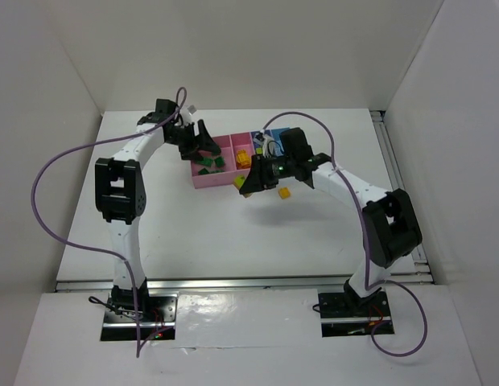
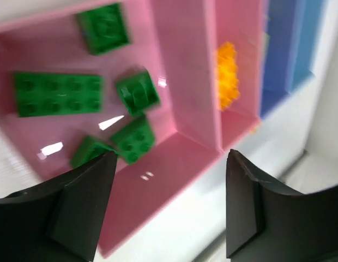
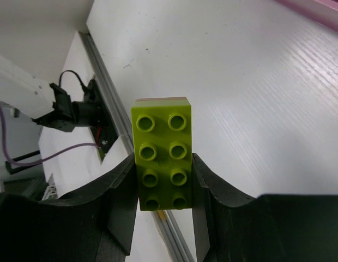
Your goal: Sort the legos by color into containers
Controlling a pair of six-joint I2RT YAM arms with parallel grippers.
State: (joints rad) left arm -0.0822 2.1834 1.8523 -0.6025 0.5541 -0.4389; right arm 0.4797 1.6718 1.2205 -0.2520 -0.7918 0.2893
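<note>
My left gripper point(image 2: 169, 202) is open and empty, hovering over the near edge of the large pink bin point(image 2: 174, 164); it also shows in the top view point(image 1: 198, 146). Several dark green legos point(image 2: 57, 94) lie in that bin. Orange-yellow legos point(image 2: 227, 76) sit in the smaller pink bin beside it. My right gripper point(image 3: 162, 180) is shut on a lime green two-by-four lego point(image 3: 162, 161), held above the bare table in front of the bins point(image 1: 213, 178). In the top view the right gripper point(image 1: 249, 185) is near the bins' front edge.
A purple-blue bin point(image 2: 278, 49) and a light blue bin point(image 2: 308, 38) follow on the row's right. A loose yellow lego point(image 1: 285, 193) lies on the table beside my right gripper. White walls enclose the table; a metal rail point(image 1: 398, 185) runs along its right edge.
</note>
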